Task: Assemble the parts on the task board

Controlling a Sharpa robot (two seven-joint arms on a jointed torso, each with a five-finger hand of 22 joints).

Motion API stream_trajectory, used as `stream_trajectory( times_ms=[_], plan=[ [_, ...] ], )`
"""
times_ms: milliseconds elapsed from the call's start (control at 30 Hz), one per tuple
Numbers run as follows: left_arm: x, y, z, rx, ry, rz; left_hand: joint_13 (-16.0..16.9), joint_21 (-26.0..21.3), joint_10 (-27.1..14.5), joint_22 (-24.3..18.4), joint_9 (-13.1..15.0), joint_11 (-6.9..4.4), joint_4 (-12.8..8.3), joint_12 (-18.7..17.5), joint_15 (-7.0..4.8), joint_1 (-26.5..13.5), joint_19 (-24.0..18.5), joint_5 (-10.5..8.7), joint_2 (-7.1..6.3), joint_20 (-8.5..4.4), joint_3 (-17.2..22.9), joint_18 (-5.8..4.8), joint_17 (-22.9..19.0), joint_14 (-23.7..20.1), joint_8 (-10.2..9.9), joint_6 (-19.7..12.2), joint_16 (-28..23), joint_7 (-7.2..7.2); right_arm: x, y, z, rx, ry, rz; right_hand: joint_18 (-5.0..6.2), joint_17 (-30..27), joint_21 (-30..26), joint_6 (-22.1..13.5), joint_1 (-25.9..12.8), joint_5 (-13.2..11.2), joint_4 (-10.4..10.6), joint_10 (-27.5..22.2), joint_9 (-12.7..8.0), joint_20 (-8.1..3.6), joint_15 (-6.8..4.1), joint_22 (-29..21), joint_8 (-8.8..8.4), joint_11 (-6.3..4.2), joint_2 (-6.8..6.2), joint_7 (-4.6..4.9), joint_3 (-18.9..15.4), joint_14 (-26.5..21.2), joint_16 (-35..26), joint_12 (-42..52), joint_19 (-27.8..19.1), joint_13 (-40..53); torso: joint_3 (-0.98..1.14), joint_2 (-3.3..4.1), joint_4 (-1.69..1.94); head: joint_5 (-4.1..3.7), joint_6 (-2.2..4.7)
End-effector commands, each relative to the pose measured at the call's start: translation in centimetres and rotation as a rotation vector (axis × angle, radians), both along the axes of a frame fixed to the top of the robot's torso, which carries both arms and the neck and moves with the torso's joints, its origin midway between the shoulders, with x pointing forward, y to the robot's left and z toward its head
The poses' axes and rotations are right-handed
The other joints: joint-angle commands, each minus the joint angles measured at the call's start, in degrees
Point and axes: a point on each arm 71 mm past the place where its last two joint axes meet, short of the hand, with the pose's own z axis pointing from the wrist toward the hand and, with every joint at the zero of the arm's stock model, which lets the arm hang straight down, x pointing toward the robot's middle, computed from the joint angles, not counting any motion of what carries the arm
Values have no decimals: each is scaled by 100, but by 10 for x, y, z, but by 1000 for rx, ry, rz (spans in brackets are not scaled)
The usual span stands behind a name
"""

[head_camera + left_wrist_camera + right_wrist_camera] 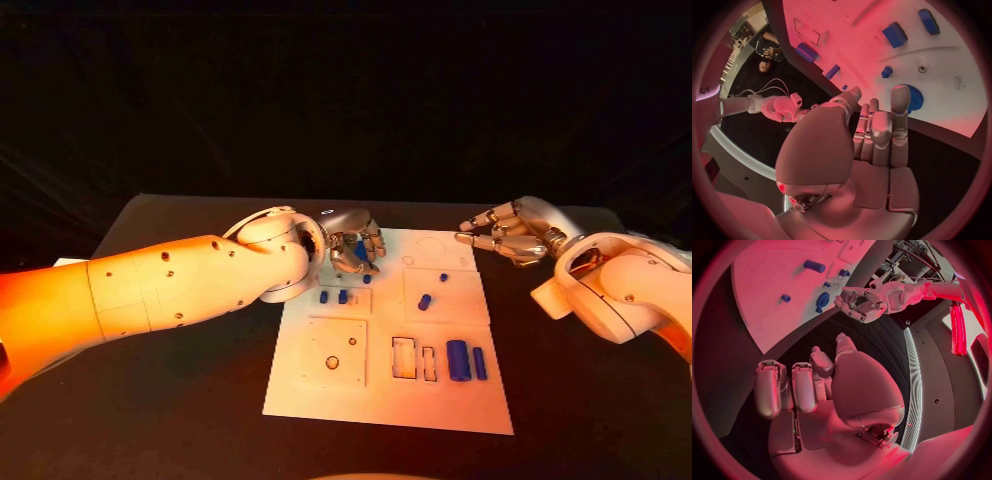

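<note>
The white task board (325, 395) lies in the middle of the table. My left hand (351, 243) hovers over its far left corner with its fingers pointing down and nothing between them. A round blue part (913, 100) lies on the board just beside its fingertips (900, 97); it also shows from the right wrist as the round blue part (822, 301). A blue cylinder (424, 300) and several small blue pieces (333, 296) lie mid-board. Two long blue parts (459, 360) lie at the near right. My right hand (508, 235) hangs off the board's far right corner, loosely curled and holding nothing.
Rectangular slots (404, 357) and a square plate with a hole (333, 361) mark the board's near half. Black table (173, 400) surrounds the board on every side. My left forearm (159, 290) lies across the table's left side.
</note>
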Motion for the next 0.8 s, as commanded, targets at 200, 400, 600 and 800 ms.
stream_trajectory(
  times_ms=[200, 400, 600, 800],
  plan=[
    [2, -11, -13, 218, -48, -79, -319, 1119, 77, 844, -224, 13, -20, -270, -12, -70, 471, -19, -8, -6, -147, -225, 650, 304, -190, 204, 688, -7, -1, 2, 0, 2, -5, 17, 112, -4, -34, 34, -6, 38, -2, -30, 9, -8, -53, 202, 4, -25, 58, -5, -49, 266, -24, -21, -29, -1, -2, -4, 0, -4, -28],
    [5, -14, -18, 267, -39, -74, -422, 1357, 155, 1030, -300, 2, -38, -345, -26, -66, 571, -16, 22, -20, -179, -262, 716, 368, -254, 293, 790, -17, -1, 3, 0, 1, -7, 18, 112, -1, -34, 34, 0, 47, -4, -30, 9, -9, -53, 203, 4, -25, 62, -6, -49, 266, -23, -19, -29, 0, 5, -8, 9, -15, -31],
    [8, -15, -21, 293, -37, -64, -482, 1485, 229, 1132, -337, -3, -64, -387, -35, -25, 619, -9, 73, -28, -145, -285, 702, 389, -275, 383, 811, -19, -1, 3, 0, 0, -8, 18, 112, -1, -34, 34, 0, 47, -4, -30, 9, -9, -53, 203, 4, -25, 62, -6, -49, 266, -23, -19, -29, 0, 4, -8, 8, -12, -42],
    [10, -17, -24, 295, -47, -58, -543, 1556, 303, 1195, -374, -5, -102, -436, -38, 39, 641, -3, 125, -34, -58, -297, 667, 392, -303, 466, 813, -14, -1, 3, 1, -2, -11, 20, 112, -1, -34, 34, 0, 47, -4, -30, 9, -9, -53, 203, 4, -25, 62, -6, -49, 266, -23, -19, -29, 0, 4, -7, 6, -11, -34]
  ],
)
